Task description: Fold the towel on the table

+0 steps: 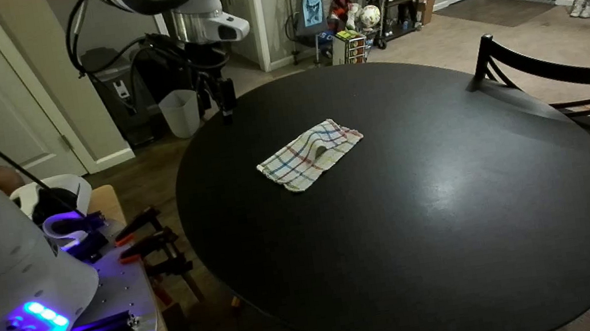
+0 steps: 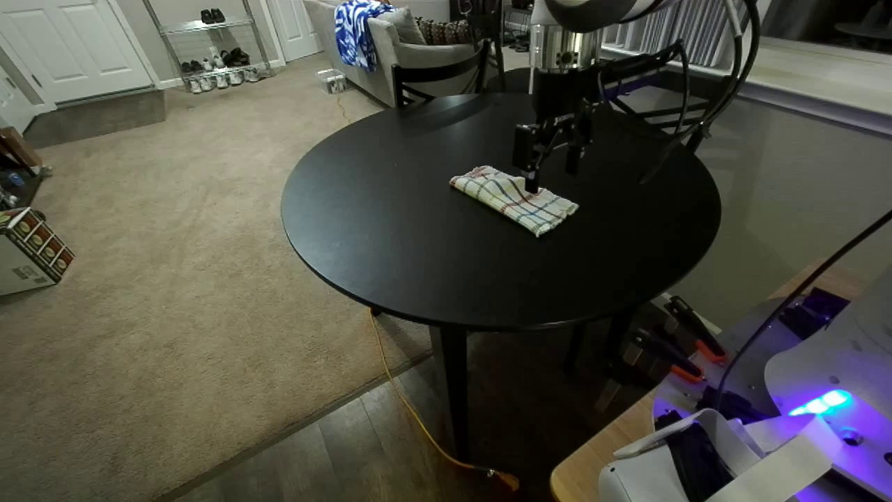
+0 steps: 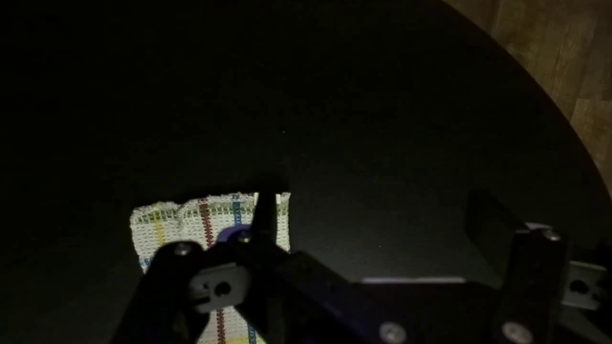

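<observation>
Towel [image 1: 295, 168] lies on table [image 1: 430, 262], gripper [image 3: 374, 198] spread above

The plaid towel, white with red, blue and yellow lines, rests well inside the table's rim. It forms an oblong, longer than wide, and in an exterior view a small rise and a dark spot show near its middle; whether the spot is a shadow or a hole cannot be told. The gripper hangs over the table, pointing down and apart from the towel, its two fingers [image 2: 532, 181] wide of each other. The robot's base [image 1: 13, 257], lit blue, sits on a stand [image 2: 599, 446] beside the table, and black clamps [image 1: 147, 245] jut from the stand toward the table. Dark chairs [image 1: 564, 69] stand at the table's edge. In an exterior view, a couch [image 2: 385, 45] draped with a blue and white blanket [image 2: 355, 28] stands well beyond the table.
</observation>
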Available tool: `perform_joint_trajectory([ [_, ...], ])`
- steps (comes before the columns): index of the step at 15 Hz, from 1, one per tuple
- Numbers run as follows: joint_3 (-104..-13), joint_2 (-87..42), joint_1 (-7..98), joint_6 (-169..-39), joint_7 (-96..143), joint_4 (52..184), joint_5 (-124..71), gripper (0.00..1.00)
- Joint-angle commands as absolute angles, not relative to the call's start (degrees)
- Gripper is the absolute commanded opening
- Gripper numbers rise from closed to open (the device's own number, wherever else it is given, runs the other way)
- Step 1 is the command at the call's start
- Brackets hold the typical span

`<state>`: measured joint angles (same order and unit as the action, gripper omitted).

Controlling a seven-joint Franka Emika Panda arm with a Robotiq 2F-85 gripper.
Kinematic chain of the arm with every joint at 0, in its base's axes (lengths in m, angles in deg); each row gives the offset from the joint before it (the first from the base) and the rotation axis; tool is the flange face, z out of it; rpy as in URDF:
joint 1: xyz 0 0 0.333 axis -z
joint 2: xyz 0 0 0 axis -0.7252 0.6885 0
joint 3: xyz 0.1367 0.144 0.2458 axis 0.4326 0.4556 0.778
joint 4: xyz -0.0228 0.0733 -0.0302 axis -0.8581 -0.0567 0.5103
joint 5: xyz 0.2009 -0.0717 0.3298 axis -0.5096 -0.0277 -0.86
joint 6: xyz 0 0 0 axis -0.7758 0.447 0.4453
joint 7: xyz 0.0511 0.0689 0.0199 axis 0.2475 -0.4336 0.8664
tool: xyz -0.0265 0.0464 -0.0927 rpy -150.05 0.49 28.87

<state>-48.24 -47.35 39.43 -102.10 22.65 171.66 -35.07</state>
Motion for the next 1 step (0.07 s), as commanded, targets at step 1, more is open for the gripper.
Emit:
perform_joint_trajectory([
  [1, -48.06, -47.36, 39.62, -102.01, 22.69, 171.63, -35.09, 1.0],
])
